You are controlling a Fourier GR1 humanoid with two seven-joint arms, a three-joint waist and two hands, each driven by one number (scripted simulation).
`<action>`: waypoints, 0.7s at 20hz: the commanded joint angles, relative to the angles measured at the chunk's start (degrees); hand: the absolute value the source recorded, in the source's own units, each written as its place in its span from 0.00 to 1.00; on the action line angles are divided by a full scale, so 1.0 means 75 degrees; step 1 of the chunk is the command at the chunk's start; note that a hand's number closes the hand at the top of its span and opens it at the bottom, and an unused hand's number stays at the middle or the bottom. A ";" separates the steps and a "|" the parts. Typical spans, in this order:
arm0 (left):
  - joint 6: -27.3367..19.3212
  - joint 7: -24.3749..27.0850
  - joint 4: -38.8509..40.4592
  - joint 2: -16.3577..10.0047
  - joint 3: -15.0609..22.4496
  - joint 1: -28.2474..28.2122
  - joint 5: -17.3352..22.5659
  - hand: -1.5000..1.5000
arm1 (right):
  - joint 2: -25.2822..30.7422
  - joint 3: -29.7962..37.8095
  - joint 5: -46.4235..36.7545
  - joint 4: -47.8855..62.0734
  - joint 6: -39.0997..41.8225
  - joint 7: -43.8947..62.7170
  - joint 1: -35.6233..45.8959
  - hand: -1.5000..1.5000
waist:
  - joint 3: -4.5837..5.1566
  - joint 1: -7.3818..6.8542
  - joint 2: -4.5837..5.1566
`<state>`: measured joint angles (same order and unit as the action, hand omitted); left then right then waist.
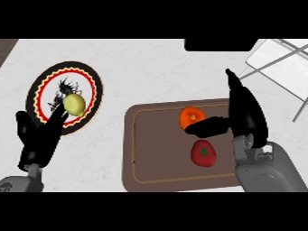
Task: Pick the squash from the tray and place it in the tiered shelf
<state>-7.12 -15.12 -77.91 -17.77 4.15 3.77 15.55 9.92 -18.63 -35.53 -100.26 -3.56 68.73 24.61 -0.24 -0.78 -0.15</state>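
You'll find the squash [191, 115] lying in the brown tray [149, 153], in its upper right part, close to the far rim. It reads as a small, roundish, bright orange piece with a paler notch on its upper side; its lower edge is cut off from you by the thumb. Your right hand [246, 117] stands over the right side of the tray with its fingers [240, 92] straight and pointing away from you, not curled round anything, and its thumb [208, 127] stuck out to the left, lying just under the squash; you cannot tell whether the thumb touches it. Nearer to you in the same tray sits a red tomato [203, 152], apart from the squash and just left of your right wrist. The tiered shelf [286, 63], white panels on a thin grey frame, shows at the upper right of the pale counter [149, 67], well apart from the squash. On the left, a round plate [41, 90] with a black, red and yellow rim carries a yellow-green fruit [74, 103]. Your left hand [39, 142] rests at the lower left, open, fingers up, its fingertips overlapping the plate's near rim.
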 commanded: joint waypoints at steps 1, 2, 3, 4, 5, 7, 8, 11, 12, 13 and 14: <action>0.0240 0.0316 0.0184 0.0004 0.0020 -0.0389 -0.0035 0.50 | -0.0263 0.0328 0.0024 0.0999 0.0502 0.1159 0.0494 0.00 | 0.0042 -0.0021 0.0040; 0.0036 -0.0256 -0.0092 -0.0031 -0.0051 -0.0068 0.0029 0.50 | -0.0388 -0.0060 -0.0247 0.0654 0.0561 0.1361 0.0147 0.00 | 0.0037 0.0065 0.0008; 0.0136 0.0160 0.0202 0.0138 -0.0020 -0.0301 0.0039 0.50 | -0.0480 0.0142 -0.0327 0.0626 0.0787 0.1969 0.0622 0.00 | 0.0050 0.0066 0.0004; -0.0251 -0.0011 0.0246 0.0273 0.0054 0.0144 -0.0212 0.50 | -0.0785 -0.0449 -0.0701 0.0624 0.0666 0.1935 0.0267 0.00 | 0.0047 0.0142 0.0003; 0.0362 0.0408 0.0485 0.0070 -0.0134 -0.0098 0.0070 0.50 | -0.0835 0.0028 -0.0694 0.1181 0.0382 0.1632 0.0458 0.00 | 0.0049 0.0071 0.0035; 0.0239 -0.0091 -0.0082 -0.0055 -0.0129 -0.0314 0.0087 0.50 | -0.0998 0.0012 -0.1020 0.1063 0.0482 0.1817 0.0466 0.00 | 0.0039 0.0052 -0.0002; 0.0126 0.0238 0.0125 0.0222 -0.0008 -0.0238 -0.0073 0.50 | -0.1046 -0.0050 -0.1237 0.0913 0.0457 0.1804 0.0341 0.00 | 0.0041 0.0114 0.0001; 0.0092 -0.0031 0.0149 0.0231 -0.0049 -0.0122 -0.0033 0.50 | -0.1293 0.0018 -0.1517 0.1159 0.0713 0.1921 0.0428 0.00 | 0.0042 0.0117 0.0006; 0.0427 -0.0045 0.0234 -0.0089 -0.0308 -0.0032 0.0152 0.50 | -0.1302 -0.0165 -0.1562 0.1364 0.0396 0.1722 0.0274 0.00 | 0.0040 0.0088 0.0017; 0.0078 0.0197 0.0142 0.0281 0.0019 -0.0290 -0.0189 0.50 | -0.1306 -0.0143 -0.1546 0.1149 0.0702 0.1983 0.0292 0.00 | 0.0041 0.0105 0.0001; 0.0138 -0.0184 -0.0017 0.0145 -0.0082 -0.0113 -0.0060 0.50 | -0.1309 -0.0080 -0.1513 0.0994 0.0696 0.2019 0.0390 0.00 | 0.0037 0.0104 -0.0002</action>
<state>-6.08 -14.60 -78.30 -17.52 2.94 2.69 15.11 1.82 -18.65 -45.47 -92.00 -0.26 70.19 25.75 -0.28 -0.13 -0.32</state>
